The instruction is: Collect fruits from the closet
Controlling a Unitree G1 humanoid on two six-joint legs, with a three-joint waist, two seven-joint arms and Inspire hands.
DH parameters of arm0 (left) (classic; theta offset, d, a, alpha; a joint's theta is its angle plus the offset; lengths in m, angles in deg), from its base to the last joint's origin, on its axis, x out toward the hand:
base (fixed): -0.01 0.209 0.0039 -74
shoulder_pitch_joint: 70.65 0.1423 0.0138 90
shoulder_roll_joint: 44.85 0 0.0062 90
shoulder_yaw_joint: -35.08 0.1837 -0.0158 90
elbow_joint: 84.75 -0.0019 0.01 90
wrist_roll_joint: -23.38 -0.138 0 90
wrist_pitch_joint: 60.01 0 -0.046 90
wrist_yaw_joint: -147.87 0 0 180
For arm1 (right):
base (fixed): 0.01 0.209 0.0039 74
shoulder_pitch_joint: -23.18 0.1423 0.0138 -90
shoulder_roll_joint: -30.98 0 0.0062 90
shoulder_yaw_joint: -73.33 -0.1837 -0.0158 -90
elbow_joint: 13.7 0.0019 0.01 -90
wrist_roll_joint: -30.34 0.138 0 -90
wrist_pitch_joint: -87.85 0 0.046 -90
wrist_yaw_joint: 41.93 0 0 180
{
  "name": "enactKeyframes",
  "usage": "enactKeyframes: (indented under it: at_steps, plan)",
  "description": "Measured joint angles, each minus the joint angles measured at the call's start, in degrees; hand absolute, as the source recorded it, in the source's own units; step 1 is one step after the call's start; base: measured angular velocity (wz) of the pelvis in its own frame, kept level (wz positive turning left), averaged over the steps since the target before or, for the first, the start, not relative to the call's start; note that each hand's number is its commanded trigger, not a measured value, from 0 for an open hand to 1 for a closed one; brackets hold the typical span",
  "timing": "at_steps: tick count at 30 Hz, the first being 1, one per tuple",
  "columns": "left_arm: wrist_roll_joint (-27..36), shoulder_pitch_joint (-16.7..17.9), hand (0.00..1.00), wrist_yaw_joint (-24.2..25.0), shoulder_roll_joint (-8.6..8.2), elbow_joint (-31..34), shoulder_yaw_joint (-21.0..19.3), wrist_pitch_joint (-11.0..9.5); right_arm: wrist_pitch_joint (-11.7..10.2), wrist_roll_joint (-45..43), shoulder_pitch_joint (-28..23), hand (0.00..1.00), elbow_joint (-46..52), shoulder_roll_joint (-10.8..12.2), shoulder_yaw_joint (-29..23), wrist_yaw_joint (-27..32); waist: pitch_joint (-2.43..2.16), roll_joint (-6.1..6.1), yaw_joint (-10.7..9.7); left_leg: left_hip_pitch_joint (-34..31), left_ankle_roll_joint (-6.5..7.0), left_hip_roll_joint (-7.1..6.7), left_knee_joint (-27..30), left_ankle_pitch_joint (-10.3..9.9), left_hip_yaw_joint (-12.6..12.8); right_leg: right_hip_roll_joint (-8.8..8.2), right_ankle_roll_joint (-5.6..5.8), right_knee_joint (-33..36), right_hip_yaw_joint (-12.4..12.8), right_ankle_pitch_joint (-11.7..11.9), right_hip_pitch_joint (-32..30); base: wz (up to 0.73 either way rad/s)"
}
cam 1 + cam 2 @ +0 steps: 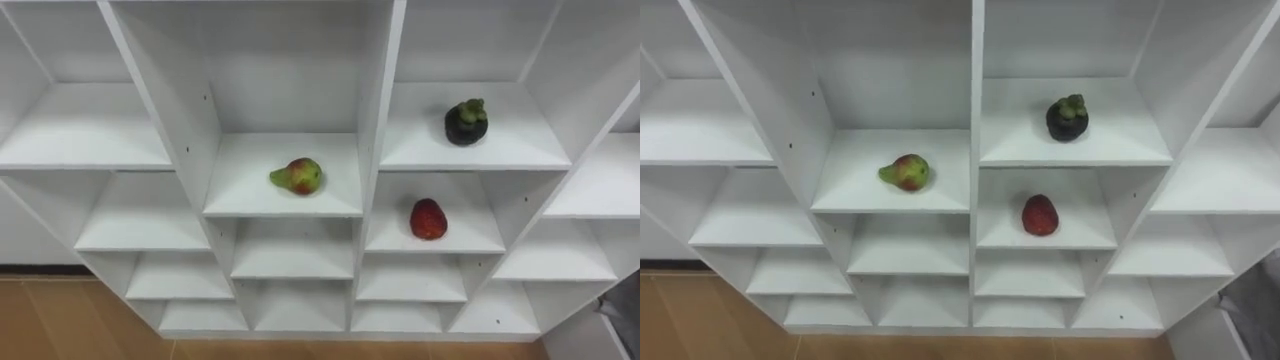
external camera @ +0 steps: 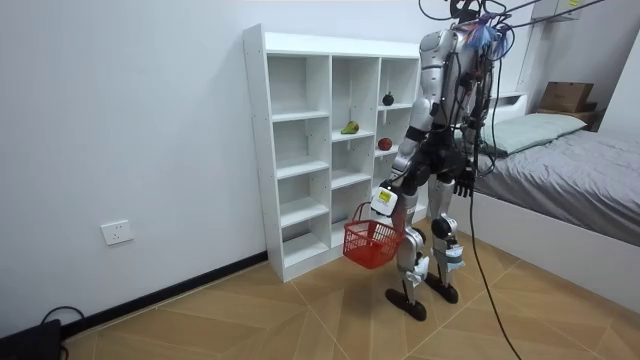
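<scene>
White shelves (image 1: 250,195) hold all three fruits, pear (image 1: 297,176) central, mangosteen (image 1: 466,122) at two o'clock, strawberry (image 1: 428,219) at four, so collecting looks unstarted; left hand (image 2: 385,201) grips the basket (image 2: 372,243), while the right hand is open.

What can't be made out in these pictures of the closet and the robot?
Red basket: room view, too small and walled to show any contents.
Left robot hand: room view, too small to read its hold on the basket.
Closet: eye views, top row cut off by the upper edge.
Pear, mangosteen, strawberry: eye views, far sides hidden by the fruits themselves.
</scene>
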Motion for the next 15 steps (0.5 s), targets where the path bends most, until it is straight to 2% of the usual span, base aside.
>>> enactKeyframes:
  at_steps: [8,11,15]
  plan:
    - [-1.15,-0.41,1.0,-0.93,0.03,-0.07,-0.03,-2.9,-7.38,5.16,0.75,0.0,3.41,0.02,-1.06,3.13,0.05,0.46,-0.13,-0.26,0.0,0.01,0.15,0.0,0.13,0.0,0.0,-0.09,0.03,0.0,-0.1,0.0]
    - [-1.16,-0.44,1.0,-0.92,0.03,-0.06,-0.03,-3.92,-9.09,7.01,0.55,0.0,3.77,0.06,-1.38,3.33,0.05,0.43,-0.16,-0.29,0.0,0.01,0.15,0.0,0.15,0.0,0.0,-0.12,0.01,0.0,-0.12,0.0]
    - [-1.13,-0.5,1.0,-0.86,0.03,-0.17,-0.03,-4.85,-10.23,7.78,0.45,0.0,3.96,0.05,-1.39,3.82,0.04,0.39,-0.12,-0.34,0.0,0.02,0.24,0.0,0.17,0.01,0.0,-0.1,0.06,0.0,-0.21,0.0]
